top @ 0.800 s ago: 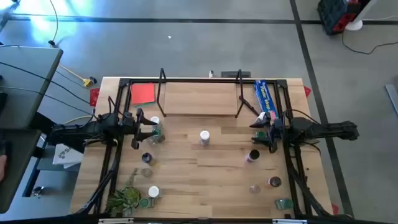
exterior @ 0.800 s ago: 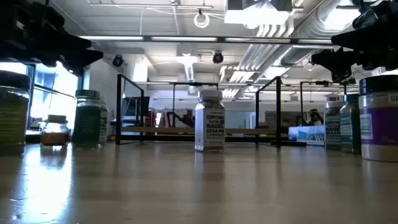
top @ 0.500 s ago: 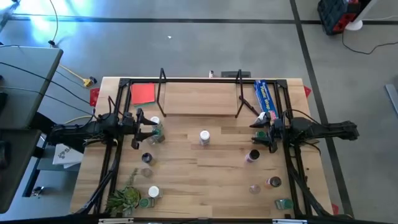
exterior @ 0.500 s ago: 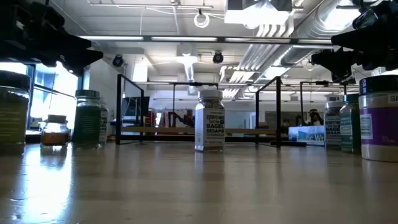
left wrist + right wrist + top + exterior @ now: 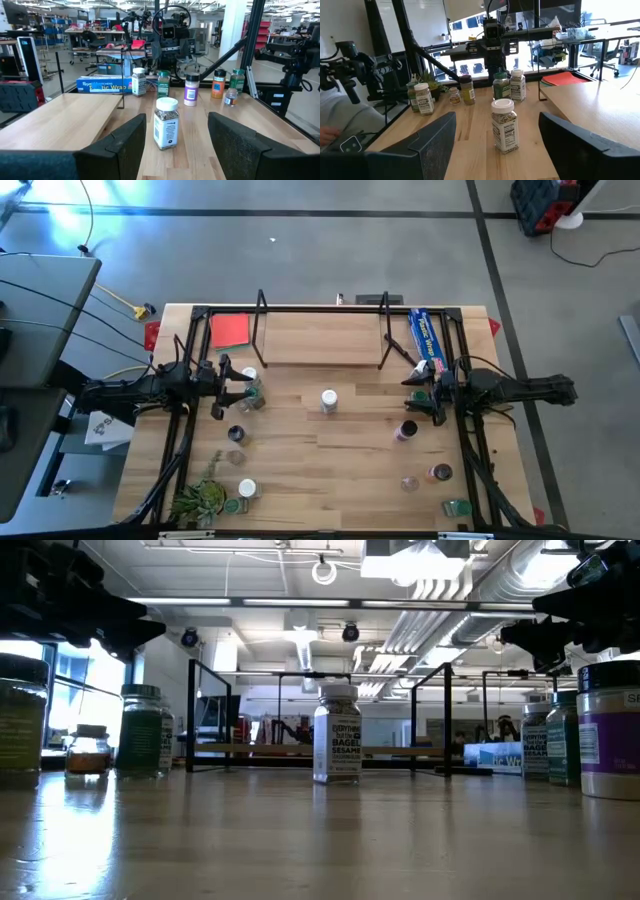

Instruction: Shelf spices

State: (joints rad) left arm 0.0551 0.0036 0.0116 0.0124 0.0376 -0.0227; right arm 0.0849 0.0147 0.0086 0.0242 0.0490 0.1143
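The white-capped sesame seasoning jar is standing upright mid-table, dead ahead of both the left gripper and the right gripper, whose jaws are partly open and empty, the right arm seemingly sitting marginally nearer, the shelf lying beyond.

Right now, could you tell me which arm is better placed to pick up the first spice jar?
Left, marginally: the left gripper, open, has jars right beside it; the central jar is about equidistant from the right gripper.
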